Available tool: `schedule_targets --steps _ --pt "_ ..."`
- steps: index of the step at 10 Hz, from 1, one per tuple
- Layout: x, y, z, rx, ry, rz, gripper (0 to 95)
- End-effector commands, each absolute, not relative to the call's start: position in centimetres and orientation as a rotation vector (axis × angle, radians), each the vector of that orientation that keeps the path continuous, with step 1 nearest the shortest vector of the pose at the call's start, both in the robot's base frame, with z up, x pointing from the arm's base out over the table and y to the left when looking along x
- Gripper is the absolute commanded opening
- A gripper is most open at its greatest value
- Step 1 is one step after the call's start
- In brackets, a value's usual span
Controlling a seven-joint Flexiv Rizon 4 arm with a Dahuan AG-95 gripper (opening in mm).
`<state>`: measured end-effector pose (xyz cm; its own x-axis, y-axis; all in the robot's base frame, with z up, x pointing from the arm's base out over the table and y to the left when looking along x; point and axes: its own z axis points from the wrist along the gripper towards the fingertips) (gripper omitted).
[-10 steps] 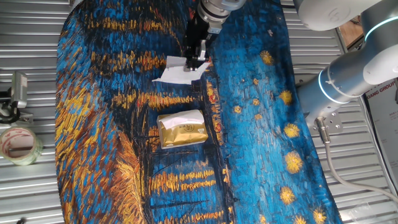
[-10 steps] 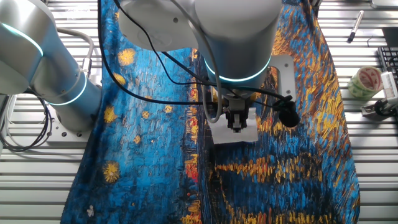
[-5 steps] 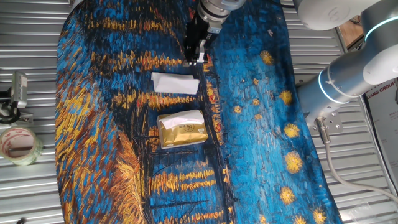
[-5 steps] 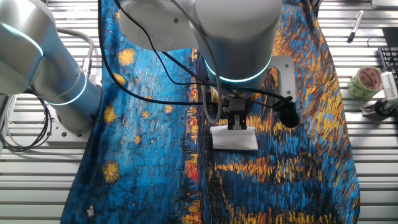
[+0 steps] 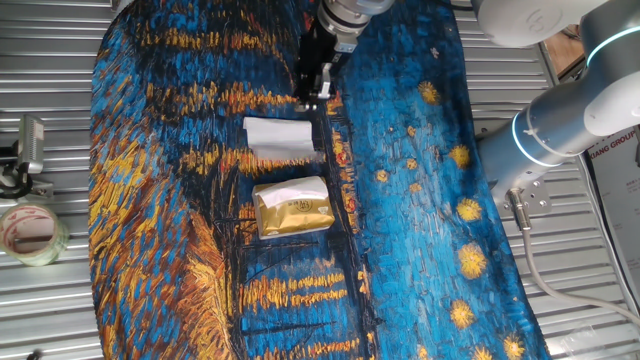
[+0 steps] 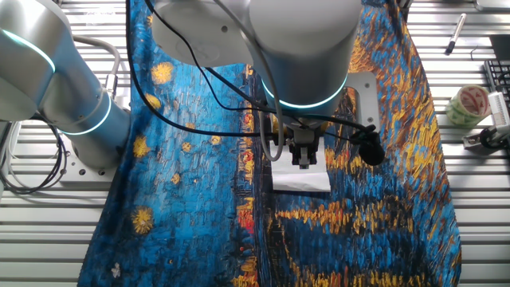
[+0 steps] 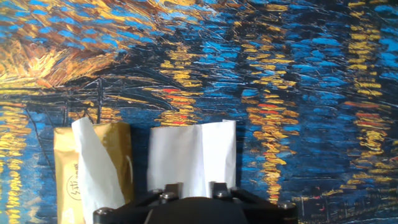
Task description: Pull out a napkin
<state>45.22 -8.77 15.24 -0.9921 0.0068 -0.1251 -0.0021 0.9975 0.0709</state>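
Napkin (image 5: 281,138) lies flat on the painted cloth (image 5: 420,200) covering the table (image 5: 60,120), just beside the gold tissue pack (image 5: 292,208) and apart from it. In the hand view the napkin (image 7: 193,155) sits next to the pack (image 7: 93,168), from whose top another white sheet (image 7: 93,162) sticks up. Pincer (image 5: 312,98) hangs well above the napkin's far edge, holding nothing; how wide its fingers stand I cannot tell. A tape roll (image 5: 30,232) rests well off to one side.

White napkin (image 5: 279,138), gold pack (image 5: 293,207), blue-yellow swirled cloth (image 5: 410,200).
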Motion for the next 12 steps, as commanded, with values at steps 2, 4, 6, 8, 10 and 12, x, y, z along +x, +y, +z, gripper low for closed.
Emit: schedule_targets --steps 2,4,6,8,10,12 --pt "45.17 -8.77 15.19 0.007 3.013 0.109 57.0" --pt "45.17 -8.77 15.19 0.009 3.013 0.111 57.0" --pt "45.17 -8.77 15.19 0.011 3.013 0.113 38.0" --pt "45.17 -8.77 15.19 0.016 3.014 0.113 38.0" --pt "45.17 -8.77 15.19 0.02 3.015 0.113 19.0" --pt "45.17 -8.77 15.19 0.026 3.018 0.114 19.0"
